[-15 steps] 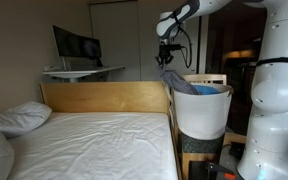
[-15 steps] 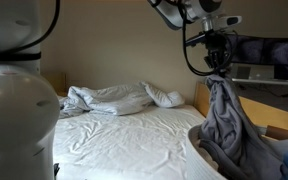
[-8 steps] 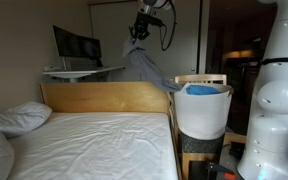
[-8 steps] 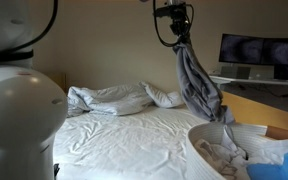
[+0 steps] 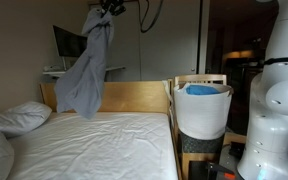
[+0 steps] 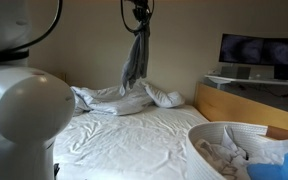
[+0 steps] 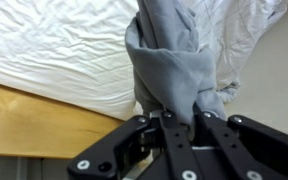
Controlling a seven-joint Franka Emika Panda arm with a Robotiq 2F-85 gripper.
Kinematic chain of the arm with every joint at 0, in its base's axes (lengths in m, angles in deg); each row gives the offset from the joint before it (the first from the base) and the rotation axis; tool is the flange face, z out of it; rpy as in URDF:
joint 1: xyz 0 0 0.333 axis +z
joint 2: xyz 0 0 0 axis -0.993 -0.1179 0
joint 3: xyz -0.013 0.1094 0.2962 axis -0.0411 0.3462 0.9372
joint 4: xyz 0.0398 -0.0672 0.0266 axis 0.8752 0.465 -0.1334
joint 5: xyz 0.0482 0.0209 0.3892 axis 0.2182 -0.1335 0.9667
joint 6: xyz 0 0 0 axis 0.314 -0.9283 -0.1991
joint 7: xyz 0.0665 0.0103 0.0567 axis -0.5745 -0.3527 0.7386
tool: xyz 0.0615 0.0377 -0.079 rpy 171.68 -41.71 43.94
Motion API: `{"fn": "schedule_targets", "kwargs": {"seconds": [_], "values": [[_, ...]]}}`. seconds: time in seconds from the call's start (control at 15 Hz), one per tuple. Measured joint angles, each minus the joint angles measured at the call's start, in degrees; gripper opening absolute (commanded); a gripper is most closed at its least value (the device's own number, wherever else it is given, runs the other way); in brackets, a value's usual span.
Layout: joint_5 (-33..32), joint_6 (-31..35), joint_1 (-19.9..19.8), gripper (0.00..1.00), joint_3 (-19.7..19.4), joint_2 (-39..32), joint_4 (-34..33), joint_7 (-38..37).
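Clamped fingers [image 7: 172, 135] of my gripper [image 7: 189, 118] pinch the bunched top of a grey garment [image 7: 169, 60], shown close up in the wrist view, with the cloth squeezed between the jaws and falling away from them in thick folds. Past the garment in that view lie a rumpled white sheet [image 7: 54, 40] and the pale wooden board [image 7: 34, 125] that edges the bed. In both exterior views I have the gripper [image 5: 111, 8] high at the top of the frame, and the grey garment [image 6: 136, 58] dangles from it at full length, clear of the mattress and touching nothing else. An exterior view puts its lower hem [image 5: 79, 105] in front of the wooden board [image 5: 124, 97], above the bed [image 5: 94, 140], just beside the pillow [image 5: 19, 117]. Crumpled bedding [image 6: 109, 98] sits on the bed under the hanging cloth. Off the bed's end stands a white laundry basket [image 5: 202, 115] with a blue item [image 5: 202, 89] on top. Farthest back, a monitor [image 5: 69, 42] rests on a desk by the wall.
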Motion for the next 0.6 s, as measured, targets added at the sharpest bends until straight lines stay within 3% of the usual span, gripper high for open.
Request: {"fn": "schedule_targets", "kwargs": {"seconds": [0.2, 0.4, 0.47, 0.6], "values": [[0.00, -5.75, 0.74, 0.04, 0.91, 0.26, 3.09, 0.87], [0.12, -7.83, 0.73, 0.04, 0.83, 1.65, 12.30, 3.60], [0.12, -7.64, 0.72, 0.16, 0.78, 2.17, 15.73, 4.40], [0.07, -7.28, 0.70, 0.16, 0.82, 1.96, 17.54, 4.53]]}}
